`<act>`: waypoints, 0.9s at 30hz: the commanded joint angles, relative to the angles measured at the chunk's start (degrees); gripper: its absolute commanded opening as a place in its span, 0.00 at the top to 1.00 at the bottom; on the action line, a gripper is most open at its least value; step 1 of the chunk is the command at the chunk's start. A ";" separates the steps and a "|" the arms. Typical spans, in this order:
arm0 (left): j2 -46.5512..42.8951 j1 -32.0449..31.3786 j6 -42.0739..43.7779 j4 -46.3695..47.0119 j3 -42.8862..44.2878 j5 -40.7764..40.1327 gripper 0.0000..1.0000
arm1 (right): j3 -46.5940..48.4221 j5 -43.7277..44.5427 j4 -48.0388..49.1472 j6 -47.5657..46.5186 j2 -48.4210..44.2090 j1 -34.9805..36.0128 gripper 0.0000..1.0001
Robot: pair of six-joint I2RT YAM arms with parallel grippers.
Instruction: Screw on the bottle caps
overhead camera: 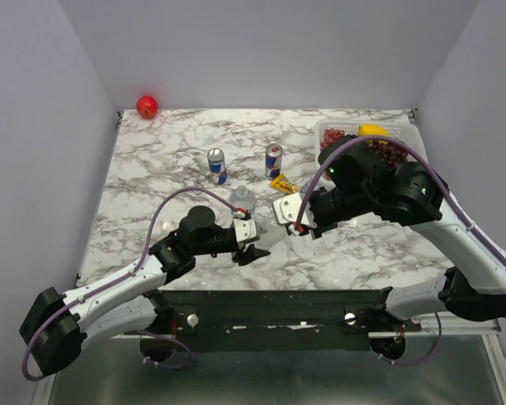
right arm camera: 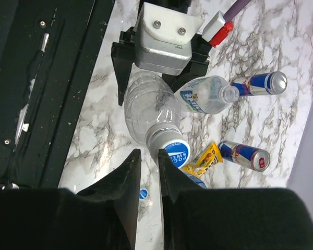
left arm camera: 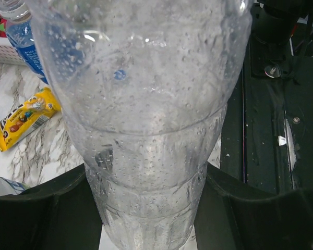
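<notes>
Left pincer point(overhead camera: 255, 251) grips the clear ribbed plastic bottle point(left arm camera: 146, 104) above the marble tabletop point(overhead camera: 169, 160). The round blue screw cap point(right arm camera: 176, 152) sits on its neck. Right pincer point(right arm camera: 147, 159) is narrowly parted and empty, just beside the cap. My worry: closing off-centre knocks the cap loose or cross-threads it.

The blue label point(right arm camera: 176, 151) on the clear bottle point(right arm camera: 146, 104) is showing white capitals, "POC" over "SWE", with the rest of both words not showing; a tinier word above them is staying too small to read. The second bottle point(right arm camera: 206, 96) is carrying a blue-and-white label with blurred lettering. The yellow candy packet point(left arm camera: 23, 117) is bearing brown lettering, not legible. The 2 blue-and-silver cans point(right arm camera: 258, 82) are showing red marks, unreadable.
</notes>
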 commanded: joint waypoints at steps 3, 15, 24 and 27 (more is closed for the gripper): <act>-0.85 0.73 -3.87 5.27 0.74 -1.21 1.00 | -1.04 1.46 -0.88 3.63 0.73 0.83 0.75; -1.20 0.81 -1.05 5.01 0.47 -0.68 1.00 | 0.96 2.79 -2.79 4.43 0.64 0.83 0.77; -1.38 1.34 0.08 1.58 0.65 0.02 1.00 | 3.18 4.19 -2.20 8.72 -3.84 0.31 0.76; -1.12 1.43 0.61 0.26 1.26 0.81 1.00 | 2.47 4.19 0.09 10.49 -3.41 0.21 0.62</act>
